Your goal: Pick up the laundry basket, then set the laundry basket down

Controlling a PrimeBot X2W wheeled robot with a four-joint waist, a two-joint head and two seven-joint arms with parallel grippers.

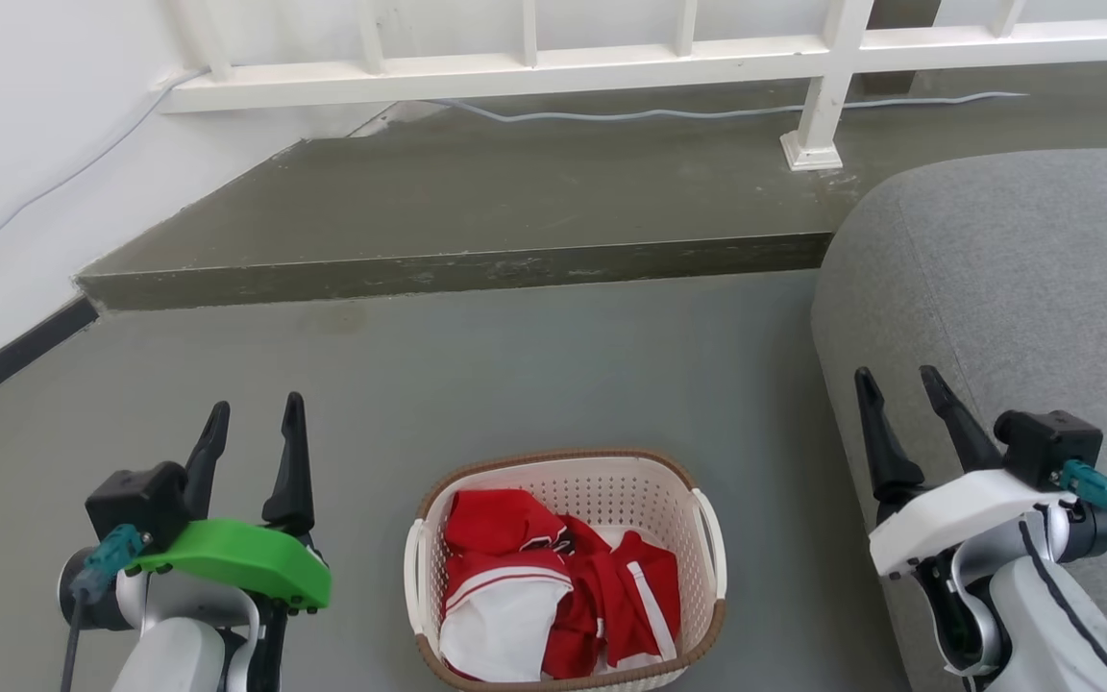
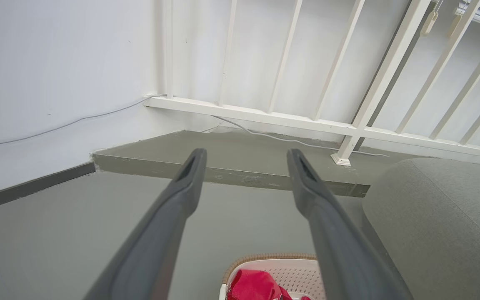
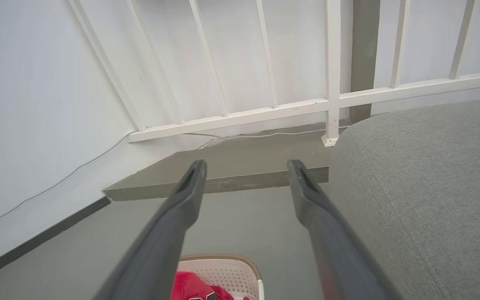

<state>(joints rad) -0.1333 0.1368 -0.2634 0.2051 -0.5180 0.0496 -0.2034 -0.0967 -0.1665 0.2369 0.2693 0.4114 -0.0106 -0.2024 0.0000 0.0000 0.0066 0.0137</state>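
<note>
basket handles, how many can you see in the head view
2. The left handle is on the basket's left side, and the right handle is on its right side. Neither seems hidden.

Perforated plastic laundry basket (image 1: 602,485), matt smooth floor (image 1: 515,375), grey cloth sofa (image 1: 1015,288)

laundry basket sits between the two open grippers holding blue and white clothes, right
No: the head view shows the clothes in the laundry basket are red and white. It does sit between the open left gripper and right gripper.
</note>
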